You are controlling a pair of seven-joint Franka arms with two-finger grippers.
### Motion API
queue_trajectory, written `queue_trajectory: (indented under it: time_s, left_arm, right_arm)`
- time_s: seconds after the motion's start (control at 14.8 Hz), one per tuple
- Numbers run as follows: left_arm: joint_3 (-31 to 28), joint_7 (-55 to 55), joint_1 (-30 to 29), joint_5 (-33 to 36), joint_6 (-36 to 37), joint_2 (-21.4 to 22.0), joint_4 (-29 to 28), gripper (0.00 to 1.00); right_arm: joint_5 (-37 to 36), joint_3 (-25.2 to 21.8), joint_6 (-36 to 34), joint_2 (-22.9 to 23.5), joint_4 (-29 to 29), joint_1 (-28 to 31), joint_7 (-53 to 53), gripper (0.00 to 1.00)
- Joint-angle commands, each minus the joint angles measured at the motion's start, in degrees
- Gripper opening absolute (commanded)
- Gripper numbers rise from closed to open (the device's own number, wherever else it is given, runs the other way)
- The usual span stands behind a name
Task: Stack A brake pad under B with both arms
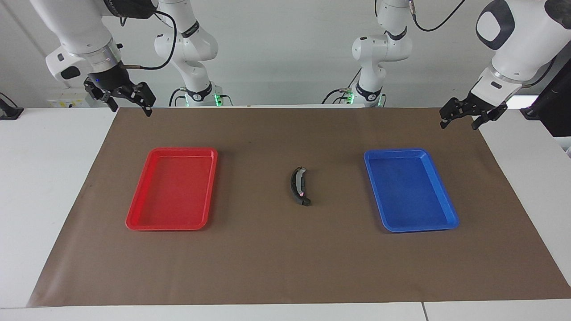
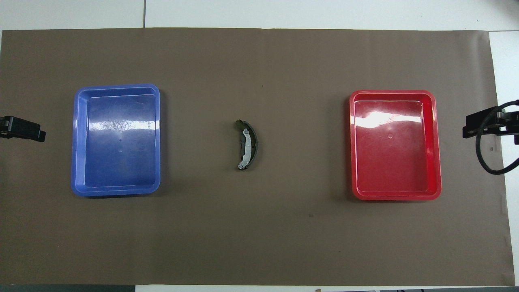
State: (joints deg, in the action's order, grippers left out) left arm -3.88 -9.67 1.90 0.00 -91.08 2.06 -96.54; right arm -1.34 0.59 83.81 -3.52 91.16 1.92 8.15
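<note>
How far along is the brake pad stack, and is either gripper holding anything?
It looks close to done. A dark crescent piece and a lighter grey piece lie together mid-mat between the blue tray and the red tray. I cannot tell which is underneath. Nothing is in hand: the left gripper and right gripper hang open over the mat's corners. What is left is to confirm the order.

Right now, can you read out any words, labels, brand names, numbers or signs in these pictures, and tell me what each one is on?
None can be read.
Red tray: no lettering shows.
Blue tray: no lettering shows.
Curved brake piece between the trays: a small pale mark, too small to read.
Arms: dark bands with pale marks on the joints near the bases, too small to read.
Brown mat: plain.
</note>
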Motion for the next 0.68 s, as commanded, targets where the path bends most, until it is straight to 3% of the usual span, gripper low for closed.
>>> queue_trajectory:
  time_s: [0.0,0.61]
  left_arm:
    - [0.37,-0.35,-0.67,-0.09,0.55,0.32,-0.23,0.99]
    - [0.37,-0.35,-0.67,-0.09,0.55,0.32,-0.23,0.99]
  right_arm:
    - [1.16,0.46,-0.75,1.15,-1.78,0.72,-1.20,1.00]
    - [0.46,0.64,-0.49,1.33,-2.30,0.54,-6.39,1.00]
